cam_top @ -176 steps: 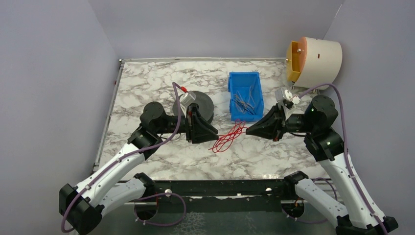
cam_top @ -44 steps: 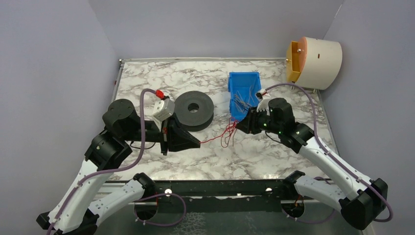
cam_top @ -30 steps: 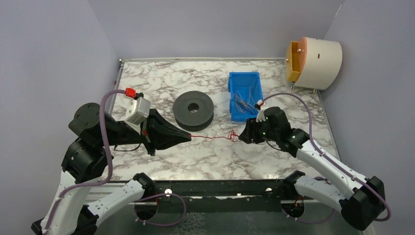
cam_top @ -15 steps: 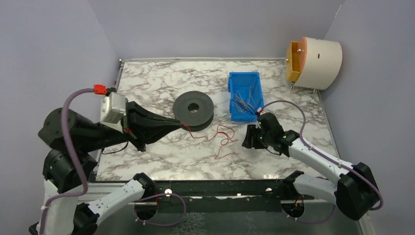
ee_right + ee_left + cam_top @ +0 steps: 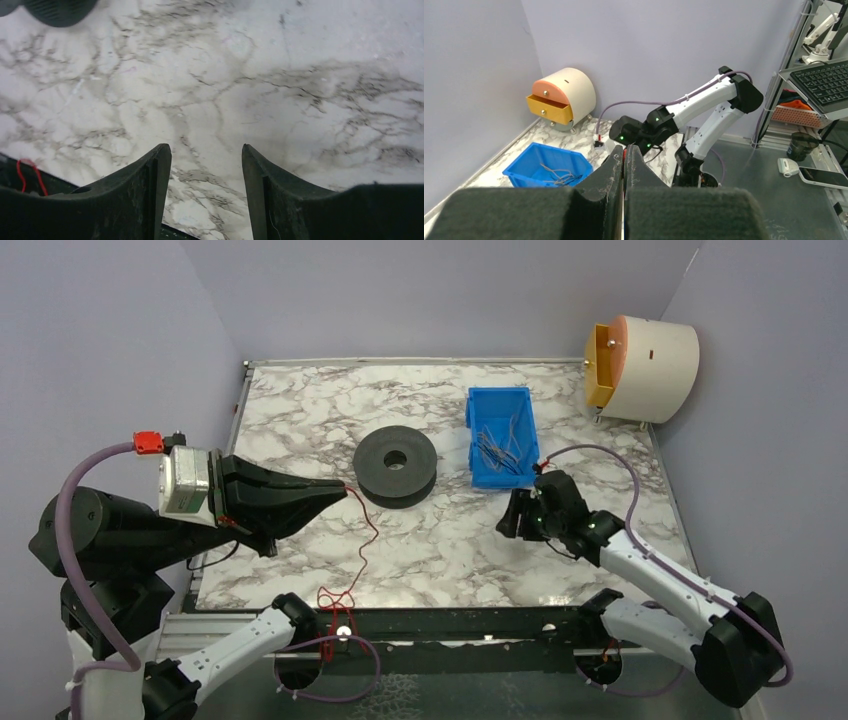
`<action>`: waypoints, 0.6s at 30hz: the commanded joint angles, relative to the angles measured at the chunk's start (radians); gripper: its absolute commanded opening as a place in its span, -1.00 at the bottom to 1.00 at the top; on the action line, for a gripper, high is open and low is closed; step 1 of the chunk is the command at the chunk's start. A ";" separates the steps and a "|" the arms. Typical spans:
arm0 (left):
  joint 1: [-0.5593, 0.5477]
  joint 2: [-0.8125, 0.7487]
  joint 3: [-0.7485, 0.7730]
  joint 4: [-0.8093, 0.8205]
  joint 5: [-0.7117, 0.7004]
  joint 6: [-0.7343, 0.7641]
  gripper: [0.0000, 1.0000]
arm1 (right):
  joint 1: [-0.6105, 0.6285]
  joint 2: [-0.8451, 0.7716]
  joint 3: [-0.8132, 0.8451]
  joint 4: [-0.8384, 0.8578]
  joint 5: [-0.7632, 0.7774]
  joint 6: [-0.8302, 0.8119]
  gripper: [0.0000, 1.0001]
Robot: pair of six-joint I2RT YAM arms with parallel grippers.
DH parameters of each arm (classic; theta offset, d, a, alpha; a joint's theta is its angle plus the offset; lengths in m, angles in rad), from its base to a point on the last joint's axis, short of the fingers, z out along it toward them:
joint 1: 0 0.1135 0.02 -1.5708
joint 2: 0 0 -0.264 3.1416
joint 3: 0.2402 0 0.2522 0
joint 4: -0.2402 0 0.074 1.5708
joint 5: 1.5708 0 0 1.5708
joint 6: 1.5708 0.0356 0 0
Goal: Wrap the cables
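Hanging from the clenched left gripper [image 5: 341,490], raised at the left of the table [image 5: 300,410], a red cable [image 5: 375,532] starts just beside the black spool [image 5: 396,465] and trails to a tangle at the near edge. Right gripper [image 5: 508,523]: jaws released, empty, low over the marble.

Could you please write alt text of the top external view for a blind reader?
The left tool, raised at left, is shut on a red cable that trails down to the near edge of the marble table. The right tool is open near a blue bin; a black spool lies at centre.
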 commanded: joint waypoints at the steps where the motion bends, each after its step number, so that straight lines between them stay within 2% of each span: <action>1: -0.003 0.009 -0.013 -0.002 -0.024 0.008 -1.00 | 0.000 -0.059 0.057 0.100 -0.217 -0.128 0.18; 6: -0.003 0.012 -0.021 -0.001 -0.033 0.011 -1.00 | 0.000 -0.086 0.083 0.190 -0.475 -0.214 0.18; 11: -0.003 0.025 -0.025 0.007 -0.063 0.002 -1.00 | 0.002 -0.117 0.072 0.333 -0.734 -0.214 0.18; 15: -0.003 0.031 -0.051 0.051 -0.088 -0.023 -1.00 | 0.018 -0.121 0.058 0.416 -0.839 -0.205 0.18; 18: -0.003 0.037 -0.076 0.103 -0.096 -0.050 -1.00 | 0.042 -0.112 0.046 0.461 -0.860 -0.206 0.18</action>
